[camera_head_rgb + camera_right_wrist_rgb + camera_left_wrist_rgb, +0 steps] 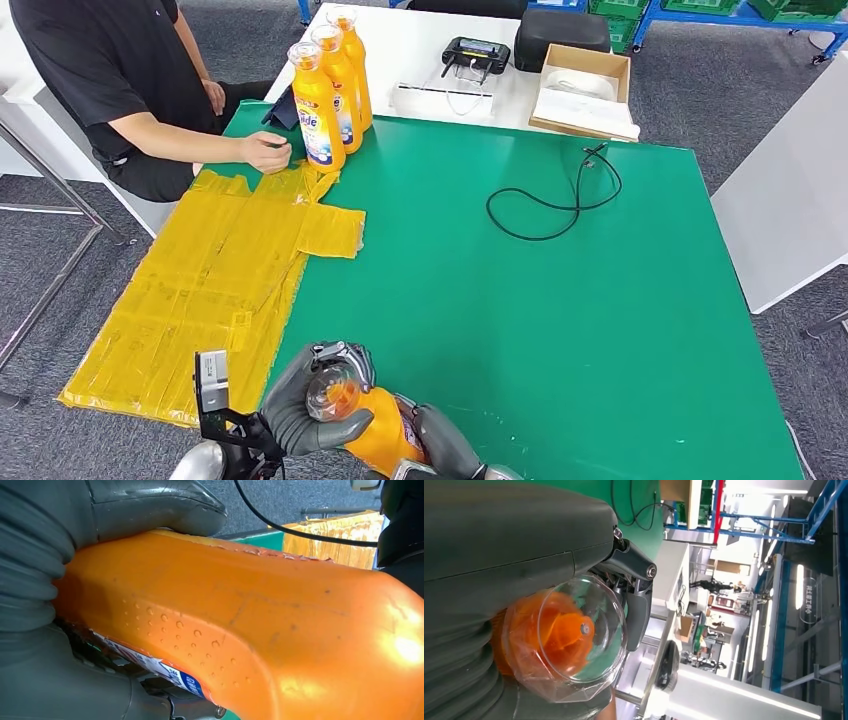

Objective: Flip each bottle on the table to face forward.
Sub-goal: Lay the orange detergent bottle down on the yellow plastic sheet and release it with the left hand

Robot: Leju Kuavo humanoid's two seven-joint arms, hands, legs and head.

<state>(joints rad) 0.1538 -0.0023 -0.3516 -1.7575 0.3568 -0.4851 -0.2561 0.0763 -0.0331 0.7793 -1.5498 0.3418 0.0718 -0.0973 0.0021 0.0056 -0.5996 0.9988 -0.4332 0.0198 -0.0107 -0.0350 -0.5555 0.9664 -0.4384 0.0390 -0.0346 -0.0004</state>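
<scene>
Head view catches me at the near edge of the green table (560,300), where both my hands meet on one orange plastic detergent bottle with a clear cap (345,410); its lower body runs off the bottom of the picture, and what its label says is hidden from me. My left hand (305,405) is wrapped round the neck just under the cap, the fingers closed on it, and in the left wrist view that clear domed cap (574,640) sits between my thick grey thumb and the darker fingers (636,605), with the orange nozzle showing through it. My right hand (440,445) grips the body lower down; in the right wrist view the orange side (260,630) sits under my thumb, and a strip of white and blue label (165,672) peeks out, too cut off to read. At the far left corner stand three upright orange bottles in a row (330,85); the nearest label seems to read "Tide", partly cut. Just beside them a person's hand (265,152) rests on a sheet of yellow tape (215,290). A black cable (555,200) loops on the green farther right.
</scene>
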